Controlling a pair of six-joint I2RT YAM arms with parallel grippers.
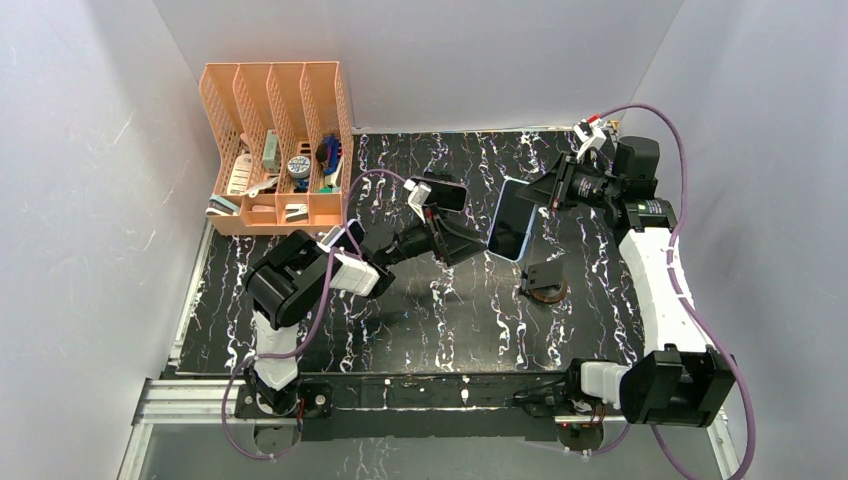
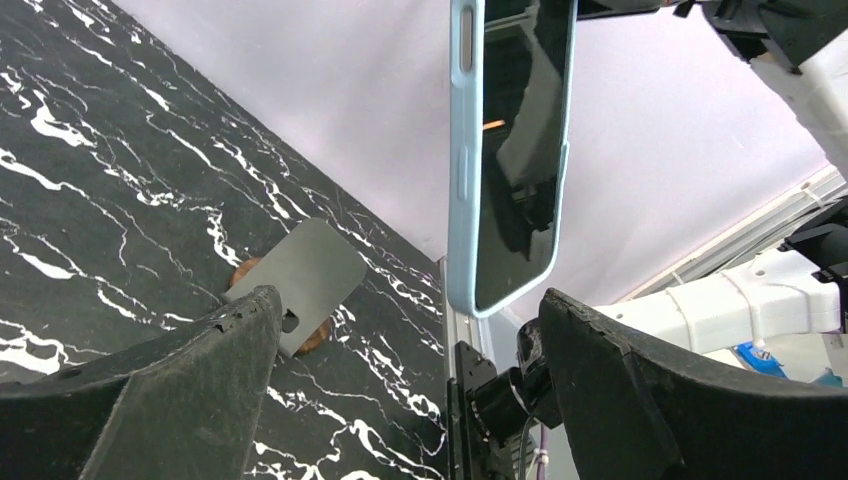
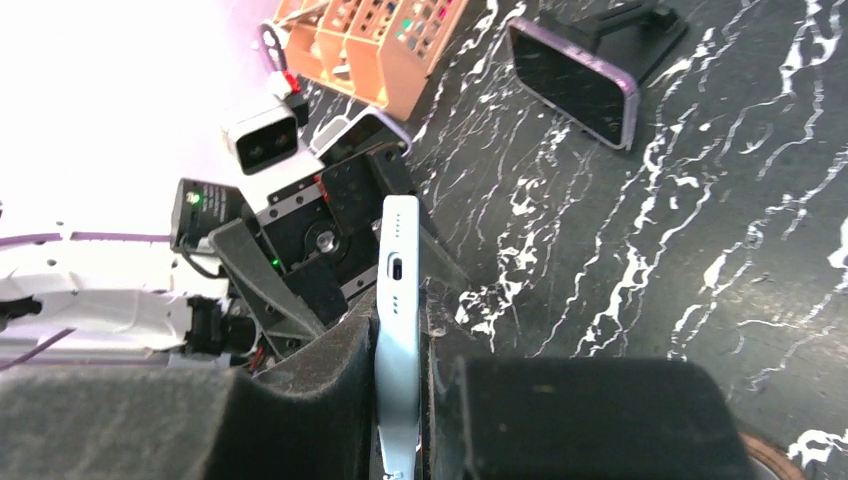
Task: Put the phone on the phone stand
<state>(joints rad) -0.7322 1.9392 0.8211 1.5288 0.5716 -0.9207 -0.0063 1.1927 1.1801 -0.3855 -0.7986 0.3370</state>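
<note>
Your right fingers [image 3: 300, 400] clamp both faces of the slim pale-blue-cased phone [image 2: 510, 150], its screen glossy black. Your left fingers [image 2: 180, 390] gape wide, just short of it.

Legible text: none. I can read no word, brand, number or sign in any of my three views. The phone [image 2: 520, 150] shows me only a dark screen and the edge of a pale blue case. Any print on the small items in the orange desk organizer [image 1: 225, 110] is too small for me to make out.
</note>
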